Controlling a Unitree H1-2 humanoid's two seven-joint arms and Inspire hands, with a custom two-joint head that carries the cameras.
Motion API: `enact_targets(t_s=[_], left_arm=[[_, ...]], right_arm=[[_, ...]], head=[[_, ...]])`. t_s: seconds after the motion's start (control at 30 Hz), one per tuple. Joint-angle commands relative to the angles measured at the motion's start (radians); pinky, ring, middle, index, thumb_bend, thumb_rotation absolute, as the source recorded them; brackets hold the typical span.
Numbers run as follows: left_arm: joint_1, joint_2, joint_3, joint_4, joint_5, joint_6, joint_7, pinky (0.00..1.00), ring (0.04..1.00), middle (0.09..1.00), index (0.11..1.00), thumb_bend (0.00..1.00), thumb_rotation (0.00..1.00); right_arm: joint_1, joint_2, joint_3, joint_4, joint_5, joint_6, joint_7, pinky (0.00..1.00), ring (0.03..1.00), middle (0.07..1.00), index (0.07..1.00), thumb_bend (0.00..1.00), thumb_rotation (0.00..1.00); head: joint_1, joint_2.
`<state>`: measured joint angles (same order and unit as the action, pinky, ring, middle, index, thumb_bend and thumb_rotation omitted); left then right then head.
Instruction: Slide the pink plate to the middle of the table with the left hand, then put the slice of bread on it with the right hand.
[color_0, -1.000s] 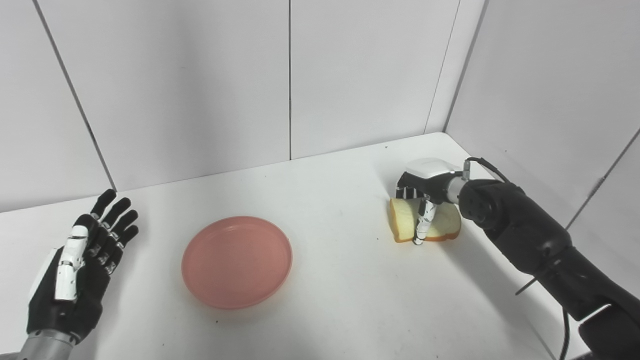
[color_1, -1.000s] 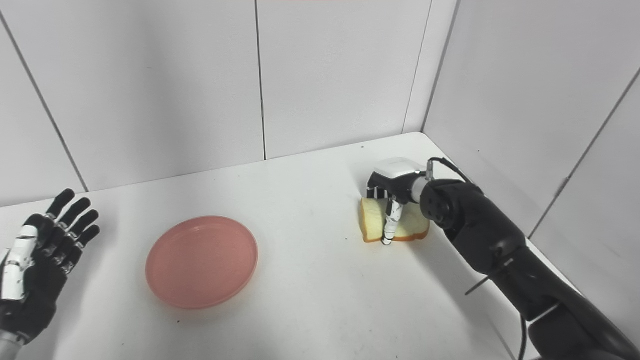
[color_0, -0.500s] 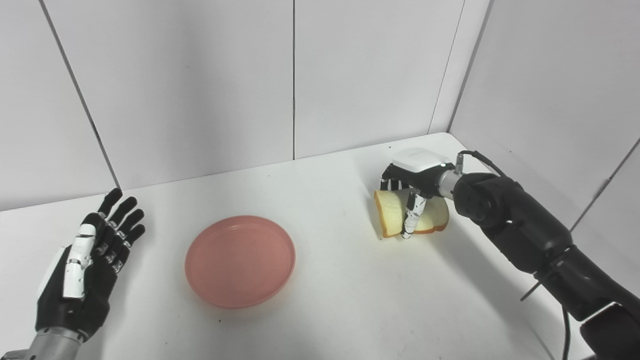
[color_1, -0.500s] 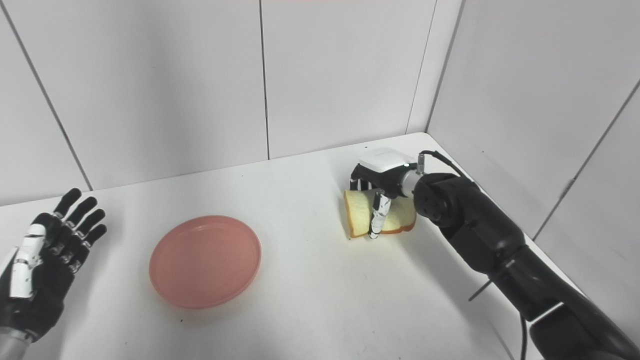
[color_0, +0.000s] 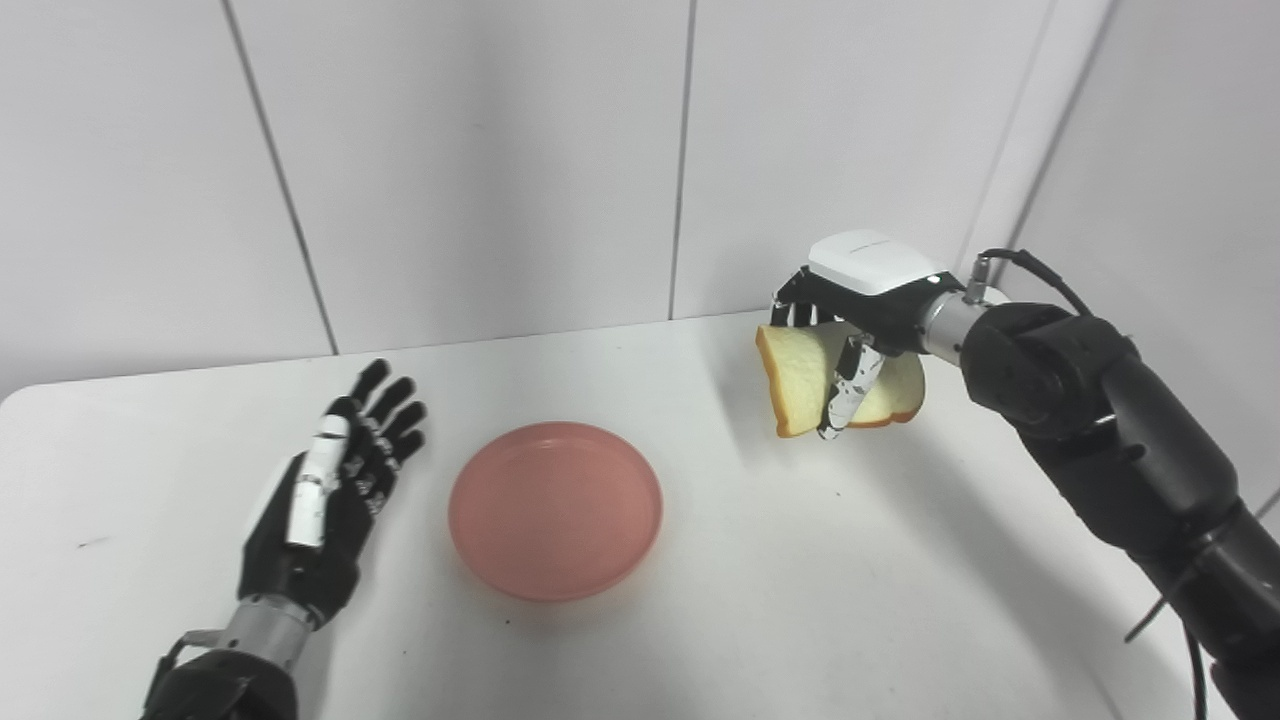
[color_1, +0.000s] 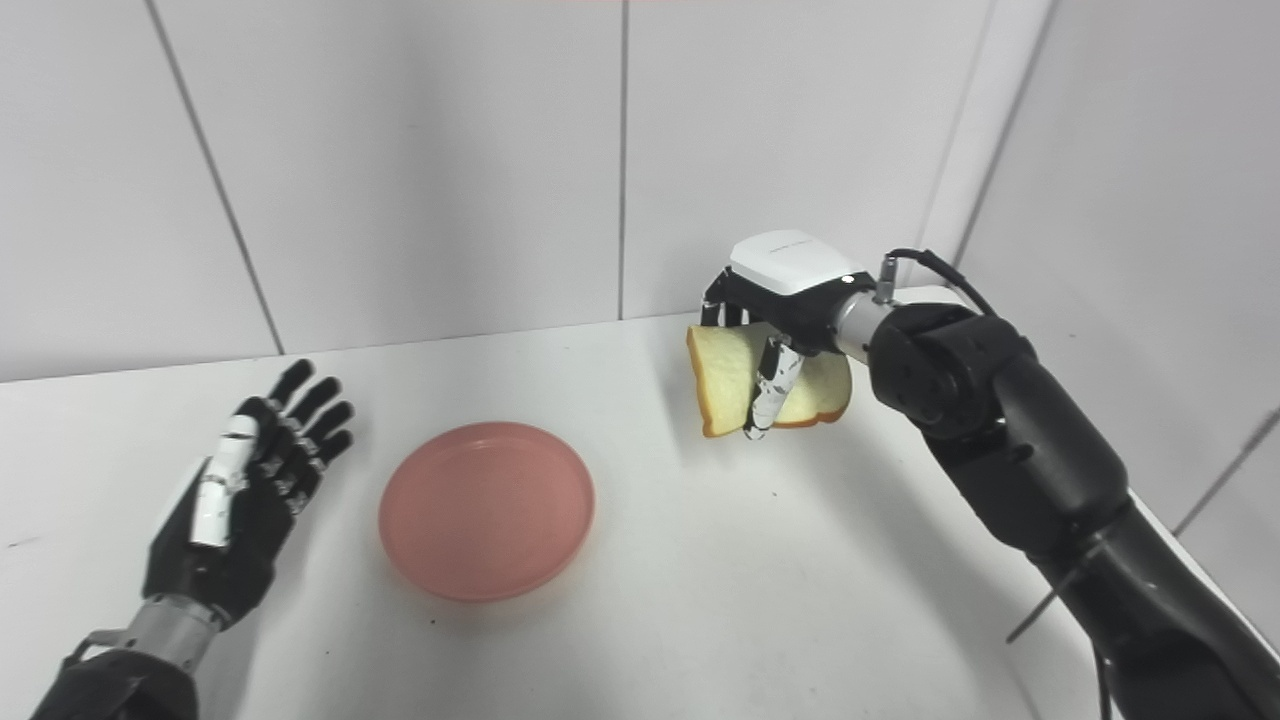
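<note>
Pale crumb with a tan crust: that is your slice of bread (color_0: 800, 378), and it sits inside the grasp of the right hand (color_0: 858, 300), clear of the table (color_0: 800, 600), with its shadow lying on the surface below it. The fingers (color_0: 795, 305) curl over the top edge of the slice from behind while the thumb (color_0: 842, 392) presses across its front face, so you have the hand clamped on the bread. The slice hangs below the white back of that hand, tilted, with its near corner pointing down and toward the plate side.

Down and to the left of that hand, well apart from it, you see the pink plate (color_0: 556, 508) lying flat near the middle of the table. Only bare white tabletop lies between the held slice and the plate.

Just beside the plate's far side from the bread, your left hand (color_0: 335, 490) lies low over the table with its fingers (color_0: 392, 412) stretched out and spread, holding nothing and not touching the plate's rim.

Behind everything stand white wall panels (color_0: 480, 160), meeting in a corner just behind the right hand, whose black arm (color_0: 1120, 450) runs off toward the lower right.
</note>
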<state>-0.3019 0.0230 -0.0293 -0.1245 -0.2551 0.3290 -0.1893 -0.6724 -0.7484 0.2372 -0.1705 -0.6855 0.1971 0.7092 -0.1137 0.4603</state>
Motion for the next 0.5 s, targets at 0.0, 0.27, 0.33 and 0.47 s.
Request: enact_targets(t_s=[0.0, 0.27, 0.33, 0.47], left_arm=[[-0.030, -0.006, -0.002, -0.030, 0.008, -0.020, 0.009, 0.96, 0.950, 0.959, 0.968, 0.38, 1.00], [-0.035, -0.036, -0.008, -0.007, 0.015, -0.046, 0.016, 0.97, 0.963, 0.964, 0.955, 0.36, 1.00], [-0.039, -0.041, -0.009, -0.014, 0.022, -0.037, 0.025, 0.98, 0.968, 0.967, 0.964, 0.36, 1.00], [-0.042, -0.053, -0.009, -0.024, 0.037, -0.024, 0.044, 0.98, 0.964, 0.962, 0.960, 0.37, 1.00]], right_arm=[[-0.061, 0.000, -0.007, -0.022, -0.008, -0.006, -0.011, 0.41, 0.407, 0.506, 0.496, 0.52, 0.00], [-0.121, 0.115, 0.049, -0.009, -0.010, -0.024, -0.009, 0.32, 0.359, 0.465, 0.557, 0.51, 0.00], [-0.139, 0.158, 0.066, -0.005, -0.004, -0.015, -0.001, 0.36, 0.379, 0.482, 0.549, 0.51, 0.00], [-0.160, 0.222, 0.084, 0.025, 0.006, -0.034, -0.019, 0.42, 0.397, 0.494, 0.525, 0.51, 0.00]], head=[[0.014, -0.006], [0.055, 0.001], [0.062, 0.004], [0.077, 0.011]])
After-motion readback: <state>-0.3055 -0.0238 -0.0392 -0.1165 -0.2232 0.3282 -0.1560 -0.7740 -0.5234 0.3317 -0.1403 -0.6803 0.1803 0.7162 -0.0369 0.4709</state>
